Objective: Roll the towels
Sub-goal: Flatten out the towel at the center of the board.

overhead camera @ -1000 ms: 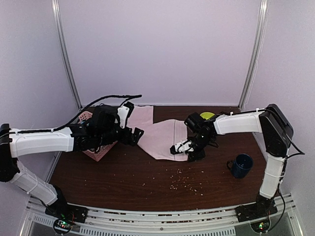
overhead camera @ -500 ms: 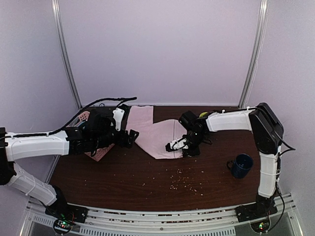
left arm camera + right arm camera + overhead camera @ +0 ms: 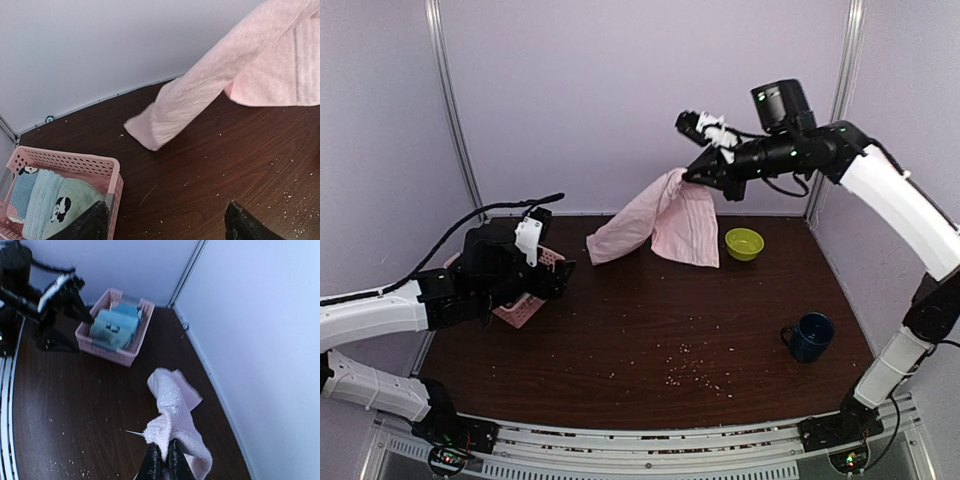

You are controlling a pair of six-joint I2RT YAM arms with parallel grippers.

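The pale pink towel (image 3: 670, 215) hangs in the air at the back of the table, with my right gripper (image 3: 693, 172) shut on its top edge, high above the table. Its lower end (image 3: 150, 132) hangs free above the wood. In the right wrist view the closed fingers (image 3: 152, 460) pinch the bunched cloth (image 3: 175, 410). The sage green towel (image 3: 75, 192) lies folded in the pink basket (image 3: 116, 175). My left gripper (image 3: 165, 220) stands open and empty beside the basket's right wall, well above the table, apart from the pink towel.
Blue-grey towels (image 3: 30, 192) lie in the basket next to the green one. A green bowl (image 3: 744, 242) stands at the back right and a dark blue mug (image 3: 810, 337) at the right. Crumbs (image 3: 690, 365) dot the table's middle.
My right gripper has shut on the pink towel and lifted it from the table high toward the back wall. My left arm has drawn back to the left, away from the towel.
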